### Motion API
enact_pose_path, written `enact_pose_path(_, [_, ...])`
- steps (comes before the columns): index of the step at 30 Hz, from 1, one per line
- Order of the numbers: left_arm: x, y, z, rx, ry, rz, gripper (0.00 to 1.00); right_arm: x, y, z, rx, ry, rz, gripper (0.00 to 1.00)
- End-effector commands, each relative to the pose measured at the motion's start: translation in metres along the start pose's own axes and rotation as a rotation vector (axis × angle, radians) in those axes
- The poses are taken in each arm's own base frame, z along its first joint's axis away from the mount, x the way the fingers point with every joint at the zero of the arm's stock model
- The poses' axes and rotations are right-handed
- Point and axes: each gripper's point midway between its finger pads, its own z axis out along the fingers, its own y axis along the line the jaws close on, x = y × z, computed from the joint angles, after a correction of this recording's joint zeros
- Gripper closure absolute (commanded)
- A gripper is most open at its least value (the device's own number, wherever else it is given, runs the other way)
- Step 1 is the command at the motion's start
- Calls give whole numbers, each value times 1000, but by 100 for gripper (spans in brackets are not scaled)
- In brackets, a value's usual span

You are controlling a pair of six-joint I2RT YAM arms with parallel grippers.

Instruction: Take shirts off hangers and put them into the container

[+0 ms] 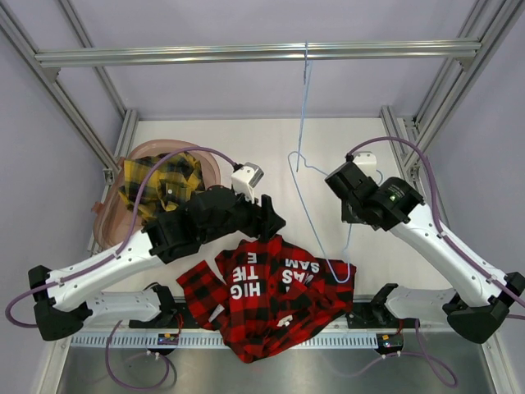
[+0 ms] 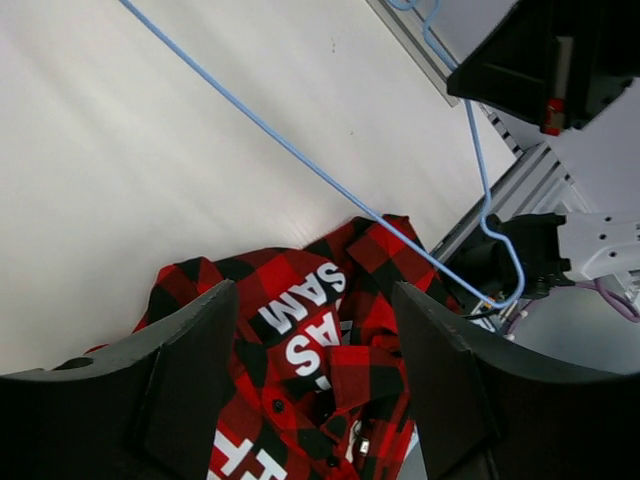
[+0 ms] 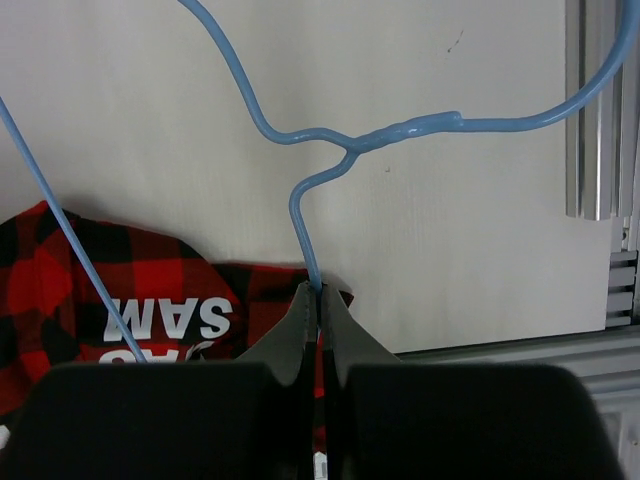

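Note:
The red-and-black plaid shirt (image 1: 262,295) with white letters lies crumpled on the table near the front edge. My left gripper (image 1: 275,222) hovers well above its far edge, open, with the shirt (image 2: 330,330) showing between the spread fingers (image 2: 190,380) and nothing held. A light-blue wire hanger (image 1: 302,123) is held up off the top rail, bare, its lower loop reaching down over the red shirt. My right gripper (image 3: 320,292) is shut on a wire of this hanger (image 3: 350,140). The yellow-and-black shirt (image 1: 164,180) lies in the pinkish container (image 1: 152,149) at the left.
A silver frame rail (image 1: 246,53) crosses the back, and slanted posts stand at both sides. The hanger's long wire (image 2: 300,160) runs diagonally across the left wrist view. The right arm's dark body (image 2: 560,60) sits close to the upper right there. Purple cables loop off both arms.

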Motion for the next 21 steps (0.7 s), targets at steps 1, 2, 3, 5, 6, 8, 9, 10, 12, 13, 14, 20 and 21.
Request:
enact_pose_path(1, [-17, -3, 15, -17, -59, -6, 31, -2, 3, -18, -10, -39, 4, 100])
enact_pose_path(2, [-17, -3, 19, -25, -58, -6, 30, 1, 8, -21, -36, -35, -1, 100])
enact_pose_path(3, [-18, -1, 22, -37, -58, -6, 27, 4, 18, -26, -77, -39, -10, 100])
enact_pose_path(5, [-13, 6, 34, -81, -34, 7, 24, 9, 27, -34, -129, -33, -15, 100])
enact_pose_path(6, [-16, 12, 36, -102, -38, 8, 23, 11, 35, -39, -166, -36, -18, 100])
enact_pose_path(8, [-18, 17, 42, -97, -36, 2, 22, 15, 44, -49, -229, -28, -18, 100])
enact_pose_path(9, [-14, 26, 44, -91, -22, -12, 22, 18, 50, -55, -273, -25, -22, 100])
enact_pose_path(10, [-13, 29, 44, -82, -24, -19, 22, 19, 51, -58, -284, -27, -21, 100])
enact_pose_path(12, [-21, 30, 37, -50, -70, -22, 23, 20, 52, -62, -308, -26, -17, 100])
enact_pose_path(13, [-15, 32, 36, -41, -64, -4, 24, 20, 51, -64, -318, -30, -8, 100])
enact_pose_path(14, [-15, 30, 34, -24, -78, 1, 25, 20, 50, -65, -327, -33, -13, 100])
enact_pose_path(20, [4, 40, 24, -5, -112, -10, 26, 16, 59, -76, -412, -48, -4, 100])
enact_pose_path(21, [3, 41, 22, -6, -128, -16, 26, 16, 62, -78, -430, -46, -3, 100])
